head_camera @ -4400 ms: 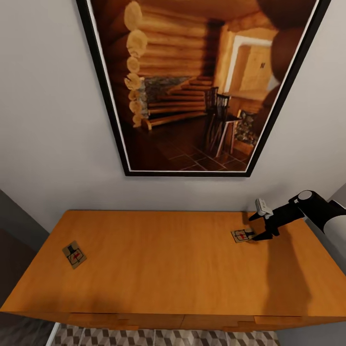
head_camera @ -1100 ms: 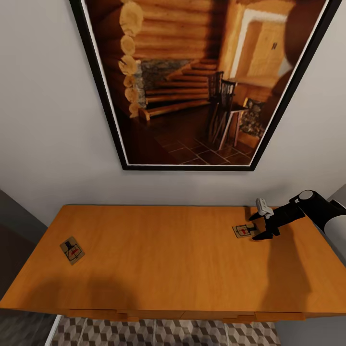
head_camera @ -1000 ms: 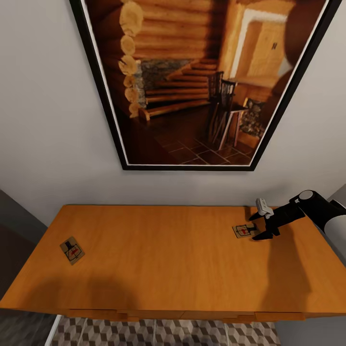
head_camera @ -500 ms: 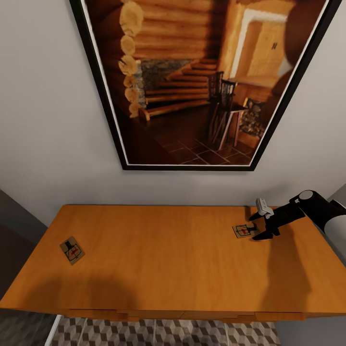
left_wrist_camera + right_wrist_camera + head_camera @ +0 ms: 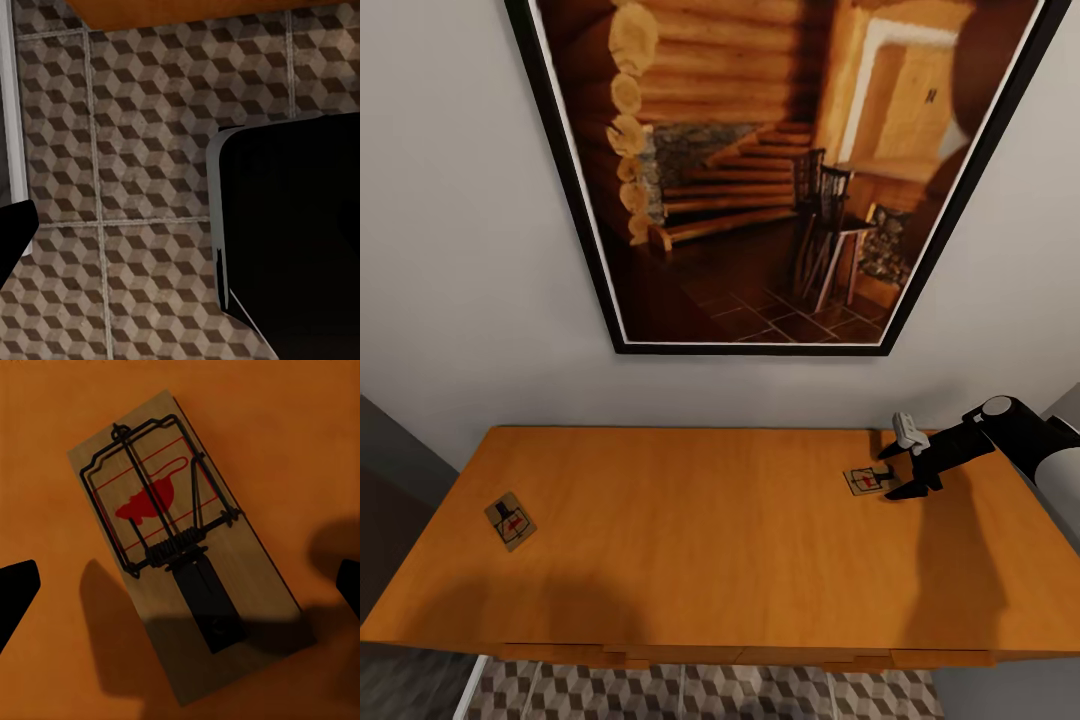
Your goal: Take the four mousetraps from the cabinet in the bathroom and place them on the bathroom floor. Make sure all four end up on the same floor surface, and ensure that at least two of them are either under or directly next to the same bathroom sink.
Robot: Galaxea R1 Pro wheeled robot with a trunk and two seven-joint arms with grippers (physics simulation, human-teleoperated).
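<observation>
Nothing's moved lately: two mousetraps on the cabinet (image 5: pixel 720 540) top, one (image 5: pixel 510 521) near its left end, one (image 5: pixel 866 480) near its right end under the right gripper (image 5: pixel 900 470), jaws spread. Left gripper's jaws: can't tell.

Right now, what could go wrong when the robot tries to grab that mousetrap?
The mousetrap lies flat on the cabinet top and sits crooked between the open right gripper fingertips, so they might close on its corners and slide it away instead of lifting it. Its wire parts stick up and could snag a finger. The other mousetrap sits near the far left edge, where a nudge might knock it off.
</observation>
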